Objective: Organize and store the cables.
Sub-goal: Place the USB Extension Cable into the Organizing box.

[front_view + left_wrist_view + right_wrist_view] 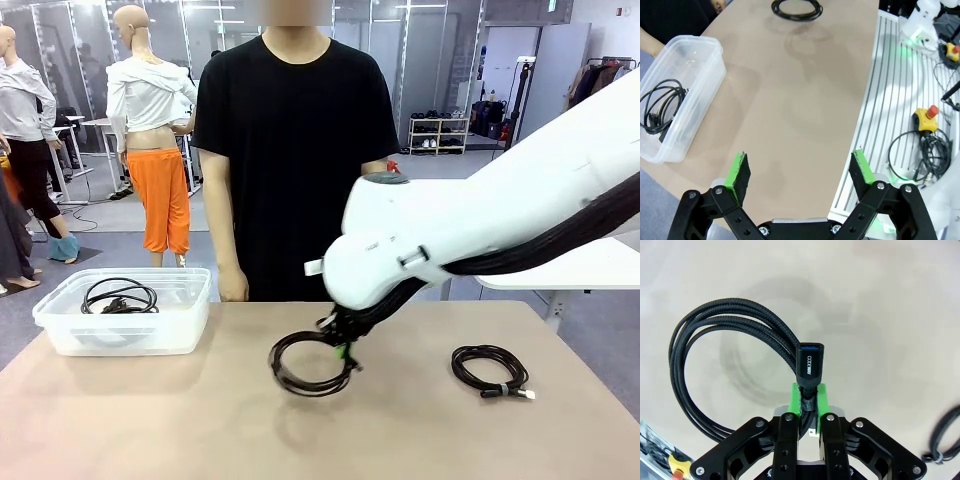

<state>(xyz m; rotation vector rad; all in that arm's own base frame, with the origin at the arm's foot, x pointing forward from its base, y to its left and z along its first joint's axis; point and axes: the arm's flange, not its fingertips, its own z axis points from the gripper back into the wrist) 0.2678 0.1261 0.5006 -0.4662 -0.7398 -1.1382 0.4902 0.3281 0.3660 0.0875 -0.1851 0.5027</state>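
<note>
"While the right end effector (345,350) hangs over the middle of the counter (180,420), it's clenched on a coiled cable (308,366) — green pads (823,397) pinching the braided strands just below the plug end (810,365)."

"And that coil is clear of the surface. You can see its ring of shadow lying on the counter underneath. What about the other arm?"

"Left end effector (800,172) is released, jaws spread wide and empty, poised by the counter's near edge."

"Where are the other cords?"

"Second cable (488,371) lies flat near the right edge, tied in its loop, well apart from the held one. Third cable (120,297) is curled inside the clear bin (60,335), which sits at the far left corner."

"And the person (295,150)?"

"Standing at the far edge in a black shirt, arms down. One hand (233,285) hangs just beyond the counter, near the bin's right end — apart from it, from what I can see."
</note>
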